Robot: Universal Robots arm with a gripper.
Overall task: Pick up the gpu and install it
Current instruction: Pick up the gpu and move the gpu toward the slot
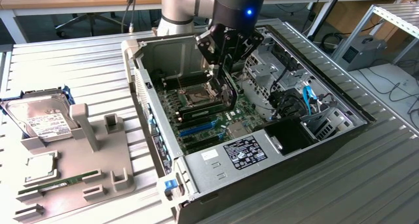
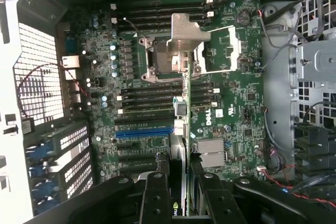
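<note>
Gripper (image 2: pixel 182 190) is clamped on the gpu (image 2: pixel 180 124). The card extends straight ahead of the fingers, bracket end farthest, over the motherboard (image 2: pixel 236 108), with the blue slot (image 2: pixel 143 132) alongside.

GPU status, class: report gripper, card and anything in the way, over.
Arm's gripper shut on the gpu, inside the PC case. Card hanging edge-on above the motherboard. Nothing seen blocking the blue slot.

The motherboard (image 2: pixel 242 94) bears a white "DELL" logo.
</note>
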